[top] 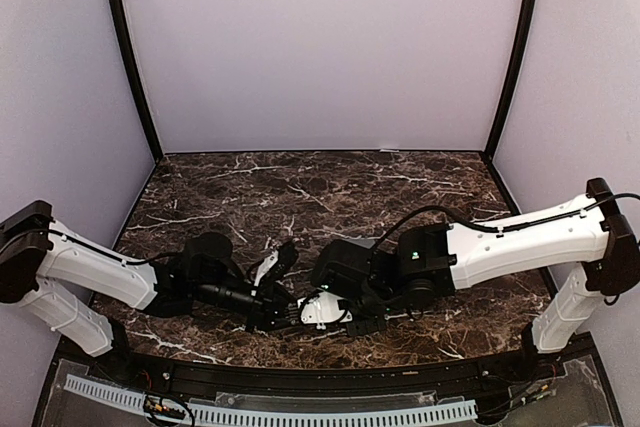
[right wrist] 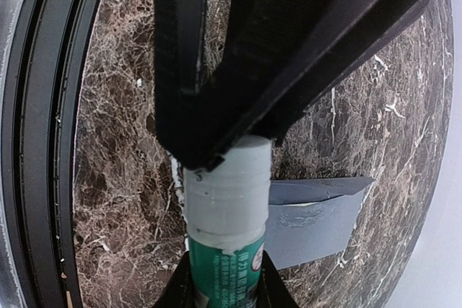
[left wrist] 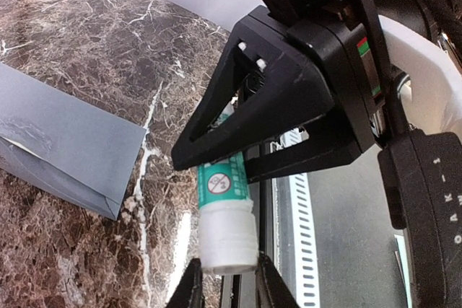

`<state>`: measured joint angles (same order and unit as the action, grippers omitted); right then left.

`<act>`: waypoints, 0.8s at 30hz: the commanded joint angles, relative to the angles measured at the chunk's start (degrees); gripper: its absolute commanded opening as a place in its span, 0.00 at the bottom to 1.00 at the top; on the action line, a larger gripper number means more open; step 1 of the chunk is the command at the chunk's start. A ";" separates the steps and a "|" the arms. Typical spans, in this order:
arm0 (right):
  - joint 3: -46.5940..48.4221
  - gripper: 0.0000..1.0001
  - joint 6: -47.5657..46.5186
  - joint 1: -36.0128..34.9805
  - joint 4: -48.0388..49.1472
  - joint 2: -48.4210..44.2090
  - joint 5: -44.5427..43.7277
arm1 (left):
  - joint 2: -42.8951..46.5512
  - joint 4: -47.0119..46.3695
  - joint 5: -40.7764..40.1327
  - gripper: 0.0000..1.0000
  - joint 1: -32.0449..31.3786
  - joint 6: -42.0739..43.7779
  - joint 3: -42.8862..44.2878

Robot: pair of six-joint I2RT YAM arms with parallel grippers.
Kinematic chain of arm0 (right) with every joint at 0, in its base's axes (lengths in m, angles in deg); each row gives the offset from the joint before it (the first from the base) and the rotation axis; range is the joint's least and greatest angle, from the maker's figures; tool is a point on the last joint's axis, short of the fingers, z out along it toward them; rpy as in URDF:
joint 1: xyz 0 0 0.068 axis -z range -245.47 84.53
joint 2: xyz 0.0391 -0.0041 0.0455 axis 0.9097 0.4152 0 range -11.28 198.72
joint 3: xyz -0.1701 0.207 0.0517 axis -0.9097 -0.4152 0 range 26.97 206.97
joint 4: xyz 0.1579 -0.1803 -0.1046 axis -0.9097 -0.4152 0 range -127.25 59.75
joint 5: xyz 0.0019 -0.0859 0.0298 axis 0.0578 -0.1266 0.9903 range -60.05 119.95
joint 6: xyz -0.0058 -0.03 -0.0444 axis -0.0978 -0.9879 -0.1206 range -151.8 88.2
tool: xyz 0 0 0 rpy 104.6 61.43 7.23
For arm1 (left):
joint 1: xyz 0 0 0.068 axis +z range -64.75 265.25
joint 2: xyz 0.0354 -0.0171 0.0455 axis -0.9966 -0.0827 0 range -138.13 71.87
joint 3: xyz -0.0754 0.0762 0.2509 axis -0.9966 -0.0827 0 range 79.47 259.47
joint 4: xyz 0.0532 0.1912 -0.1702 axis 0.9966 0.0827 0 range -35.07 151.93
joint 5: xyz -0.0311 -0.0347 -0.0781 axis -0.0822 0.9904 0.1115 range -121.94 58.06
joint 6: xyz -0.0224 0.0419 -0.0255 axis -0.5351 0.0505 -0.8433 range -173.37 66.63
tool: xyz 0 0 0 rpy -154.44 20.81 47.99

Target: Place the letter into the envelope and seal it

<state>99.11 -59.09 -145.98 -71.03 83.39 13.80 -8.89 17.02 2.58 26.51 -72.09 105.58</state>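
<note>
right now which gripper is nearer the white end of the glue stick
Left. The left gripper is shut on the white end; the right gripper is shut on the green body just beyond it.

Top external: looked down on the table [top: 400,187] from high behind, far off.
Left wrist: very near, facing the glue stick [left wrist: 227,221].
Right wrist: very near, seemingly from the stick's opposite end.
Shared by wrists: glue stick, envelope [left wrist: 65,142].
</note>
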 commanded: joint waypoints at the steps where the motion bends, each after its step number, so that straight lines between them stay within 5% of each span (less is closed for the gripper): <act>1: 3.89 0.00 0.65 -1.58 14.05 0.22 6.29 | -0.33 -7.77 0.72 0.07 -0.67 -0.09 1.85; 24: 12.23 0.00 8.03 -1.24 14.31 4.34 23.13 | -0.65 -7.37 -1.63 0.07 -1.01 2.41 1.91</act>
<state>104.77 -53.45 -145.47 -77.63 86.78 23.14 -9.45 17.78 5.36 25.88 -71.56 105.45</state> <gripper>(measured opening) 0.208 0.205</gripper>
